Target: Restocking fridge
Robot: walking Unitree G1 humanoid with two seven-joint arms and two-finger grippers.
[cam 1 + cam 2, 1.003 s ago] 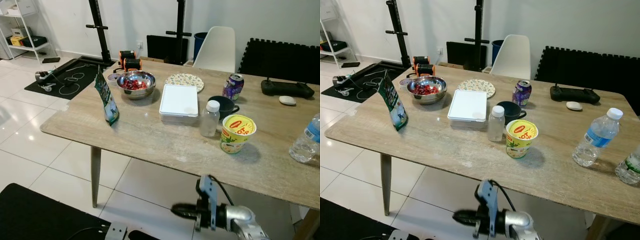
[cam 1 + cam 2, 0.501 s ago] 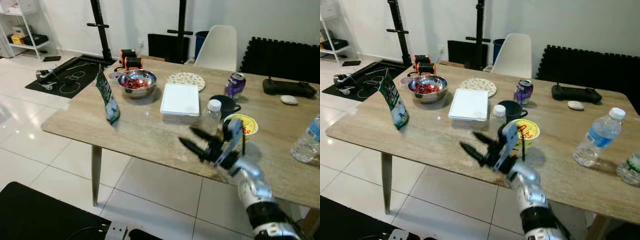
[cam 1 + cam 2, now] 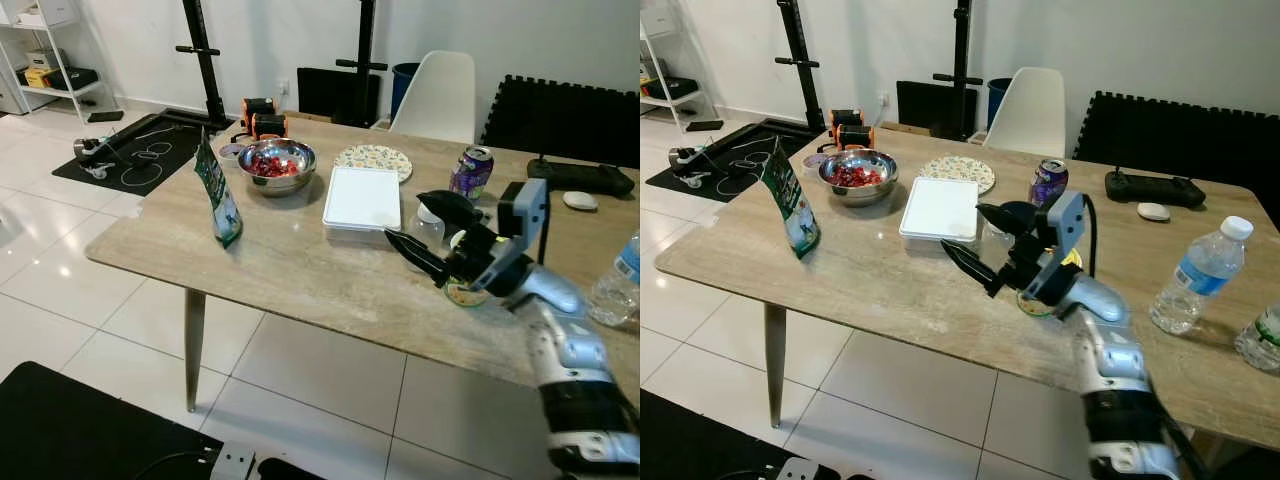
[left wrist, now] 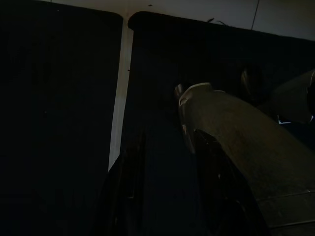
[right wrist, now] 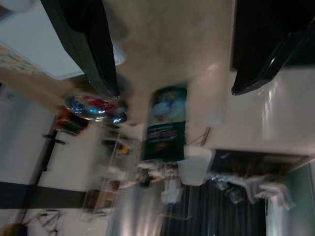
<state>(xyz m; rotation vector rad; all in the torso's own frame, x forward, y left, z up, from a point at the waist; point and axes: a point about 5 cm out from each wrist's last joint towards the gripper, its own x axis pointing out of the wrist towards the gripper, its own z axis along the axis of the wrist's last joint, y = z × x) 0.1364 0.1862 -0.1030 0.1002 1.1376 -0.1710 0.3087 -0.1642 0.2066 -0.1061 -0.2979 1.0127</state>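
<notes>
Right pincer (image 3: 432, 232) gapes open above the table (image 3: 300, 270); its wrist view reveals the green pouch (image 5: 167, 123)

The right arm (image 3: 1110, 370) is lifted and stretched forward, its silver forearm rising from the lower right. At its end the right gripper (image 3: 987, 240) points to the robot's left, and its two long black fingers (image 3: 970, 262) stand wide apart, one above the other. The wrist is turned so that a grey camera block (image 3: 1064, 220) sits on top. The left gripper (image 4: 162, 182) hangs in deep shade, its two dark fingers parallel with a gap between them.
</notes>
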